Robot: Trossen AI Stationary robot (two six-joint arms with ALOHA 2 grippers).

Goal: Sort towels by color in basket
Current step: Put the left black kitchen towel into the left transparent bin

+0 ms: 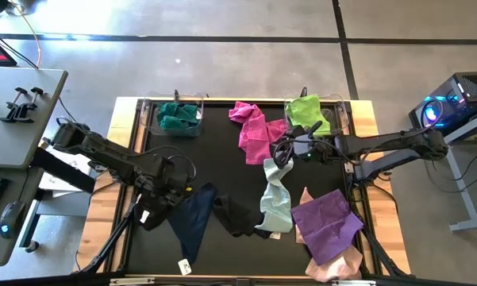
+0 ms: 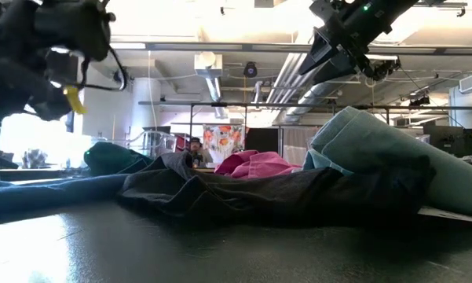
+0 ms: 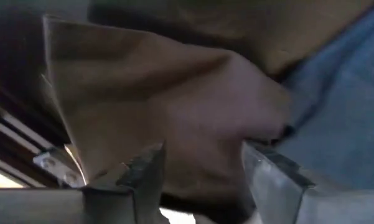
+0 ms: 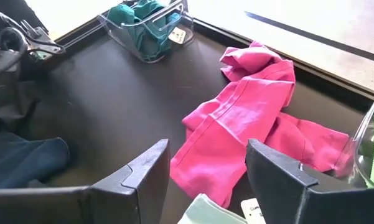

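Observation:
My left gripper [image 1: 177, 193] [image 3: 202, 180] is open, raised over a dark towel left of the navy towel [image 1: 192, 224], which lies flat beside the black towel [image 1: 234, 214]; blurred cloth fills its wrist view. My right gripper [image 1: 282, 152] [image 4: 208, 174] is open, hovering above the magenta towel [image 4: 243, 124] [image 1: 254, 131] and the far end of the mint towel [image 1: 276, 199] [image 2: 393, 153]. Teal towels [image 1: 178, 115] [image 4: 140, 18] sit in a clear bin. A lime towel [image 1: 308, 114] lies in another. The purple towel [image 1: 325, 226] and the pale pink one [image 1: 337, 266] lie near right.
The two clear bins [image 1: 152, 119] [image 1: 343, 119] stand at the far edge of the black mat [image 1: 214, 159]. A raised wooden rim [image 1: 123, 151] frames the mat. The mat's middle left is bare. A person shows far off in the room [image 2: 195, 145].

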